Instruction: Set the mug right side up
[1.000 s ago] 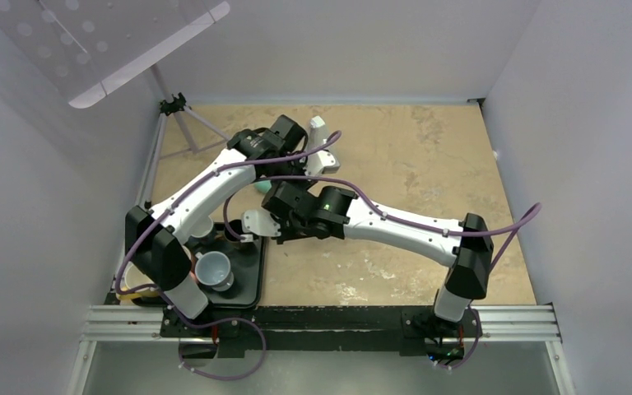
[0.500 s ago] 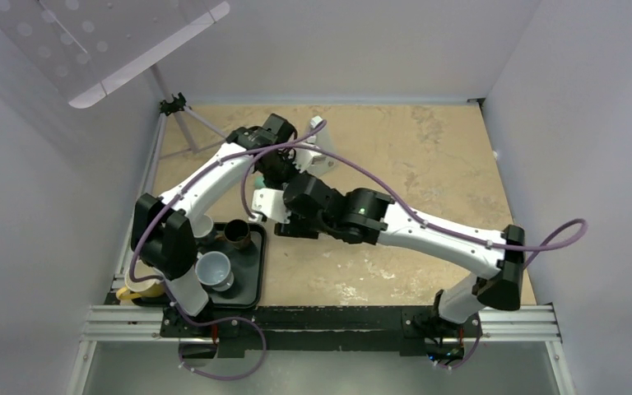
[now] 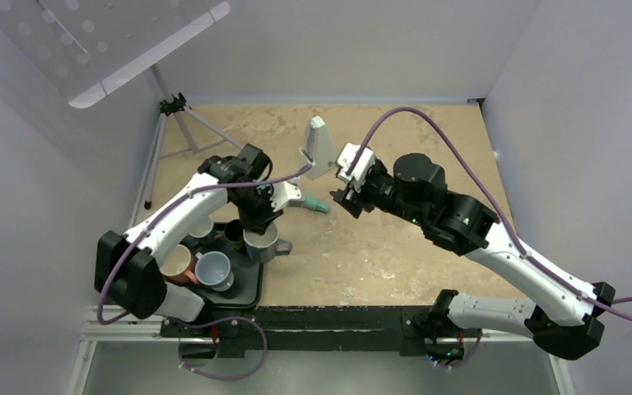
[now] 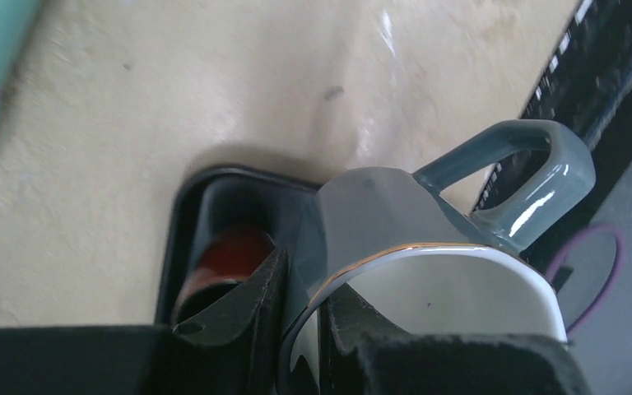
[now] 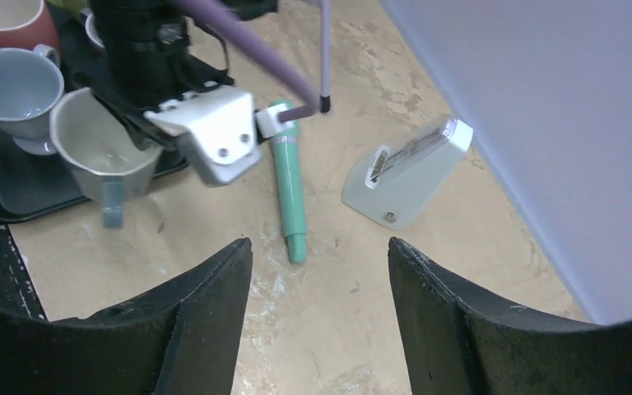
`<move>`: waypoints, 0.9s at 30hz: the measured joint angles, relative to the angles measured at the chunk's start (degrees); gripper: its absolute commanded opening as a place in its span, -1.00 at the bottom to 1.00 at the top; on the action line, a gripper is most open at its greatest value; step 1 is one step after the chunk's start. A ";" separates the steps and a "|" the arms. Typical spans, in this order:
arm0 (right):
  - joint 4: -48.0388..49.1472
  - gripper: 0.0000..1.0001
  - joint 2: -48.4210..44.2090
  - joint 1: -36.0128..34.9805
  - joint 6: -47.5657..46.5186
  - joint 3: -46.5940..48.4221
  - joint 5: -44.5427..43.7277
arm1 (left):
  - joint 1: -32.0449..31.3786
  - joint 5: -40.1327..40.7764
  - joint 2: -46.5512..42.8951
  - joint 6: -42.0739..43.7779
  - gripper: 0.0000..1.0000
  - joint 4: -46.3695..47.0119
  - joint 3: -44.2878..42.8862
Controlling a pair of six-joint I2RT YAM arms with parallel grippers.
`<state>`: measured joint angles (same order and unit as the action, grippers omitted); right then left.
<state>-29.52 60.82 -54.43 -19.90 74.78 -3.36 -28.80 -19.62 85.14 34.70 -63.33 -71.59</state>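
1. We see the left arm (image 3: 183,204) rise from its base at the near left and fold at a dark elbow. Its white forearm runs away and to the right, and the wrist bends steeply down over the right edge of the black plastic tray (image 3: 251,285).
2. The left gripper (image 3: 260,222) (image 4: 300,306) is clamped on the rim of the grey glazed mug with a white inside (image 3: 262,244) (image 4: 378,206). In the left wrist view, one finger sits inside the wall and the other outside.
3. The mug's mouth faces up and its handle points right over the sandy tabletop (image 3: 395,263). It sits at the tray's right rim, just beside a brown cup (image 3: 234,233). We cannot tell whether its base touches the tray.
4. The right arm (image 3: 502,251) swings out to an elbow at the near right. From there it reaches up and left, carrying its wrist above the middle of the table.
5. The right gripper (image 3: 344,197) (image 5: 319,247) is spread wide and holds nothing. Its fingers aim left toward a green cylindrical pen (image 3: 314,204) lying on the table, with a white wedge-shaped stand (image 3: 319,148) just beyond it.
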 measured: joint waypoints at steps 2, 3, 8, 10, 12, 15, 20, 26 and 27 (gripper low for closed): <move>1.33 0.29 0.04 0.20 0.48 -1.01 0.42 | -0.09 -0.22 -4.70 3.80 -1.00 -1.46 4.00; 1.75 0.29 0.26 0.20 0.63 -1.53 0.61 | -0.11 -0.22 -6.56 5.20 -1.00 -1.73 5.68; 3.72 0.29 1.57 0.46 1.03 -4.61 1.79 | -0.20 0.98 -11.76 10.58 -1.00 -1.33 13.51; 4.13 0.29 2.12 0.50 1.05 -4.85 1.90 | -0.20 1.92 -11.72 11.74 -1.00 0.48 15.58; 4.68 0.29 2.29 0.50 1.05 -4.85 2.01 | -0.20 2.78 -11.65 13.00 -1.00 2.89 17.40; 5.11 0.29 2.27 0.50 1.03 -4.85 2.08 | -0.20 3.61 -11.45 14.91 -1.00 5.99 19.02; 5.20 0.29 2.23 0.50 1.14 -4.85 2.08 | -0.13 4.79 -11.54 19.63 -1.00 8.92 22.12; 5.49 0.29 2.16 0.61 1.51 -4.96 2.14 | -0.09 3.23 -13.14 23.65 -0.68 8.61 23.12; 5.53 0.29 2.16 0.61 1.51 -4.96 2.23 | -0.09 3.08 -13.14 23.87 -0.46 8.46 23.12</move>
<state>-23.99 62.98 -53.82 -18.39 69.82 -1.13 -28.88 -16.53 72.01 58.57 -54.87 -48.47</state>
